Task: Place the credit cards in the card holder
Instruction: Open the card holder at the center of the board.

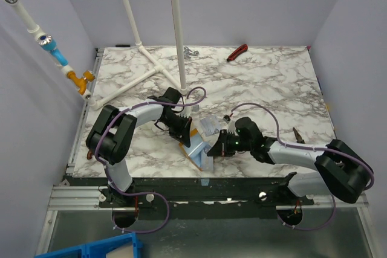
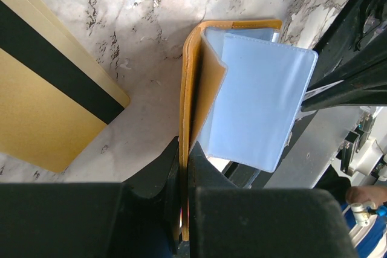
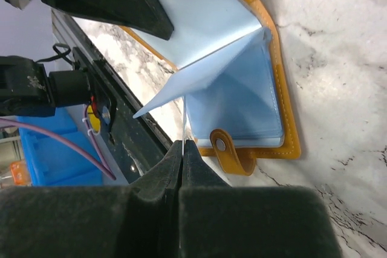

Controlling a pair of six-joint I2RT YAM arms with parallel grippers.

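**Both arms hold the card holder open near the table's front edge**

The tan leather card holder with pale blue plastic sleeves [image 1: 198, 152] sits on the white-and-grey marbled table [image 1: 260, 83], close to its near edge, between the two arms. The left gripper [image 2: 184, 176] is clamped on the holder's tan cover [image 2: 192, 107], which stands on edge between its black fingers. The right gripper [image 3: 182, 149] is pinched tight on the thin edge of one pale blue sleeve [image 3: 211, 58], lifting it away from the sleeves below; the holder's snap tab [image 3: 233, 155] lies just beside those fingers.

The gold-tan rectangular card with a dark stripe [image 2: 48, 89] lies flat on the marble to the left of the holder in the left wrist view, near it but not touching. A pale grey-blue card [image 1: 213, 126] rests on the table just beyond the holder. A red-handled tool [image 1: 237, 52] lies well apart, at the far edge, near white pipe stands [image 1: 178, 28].
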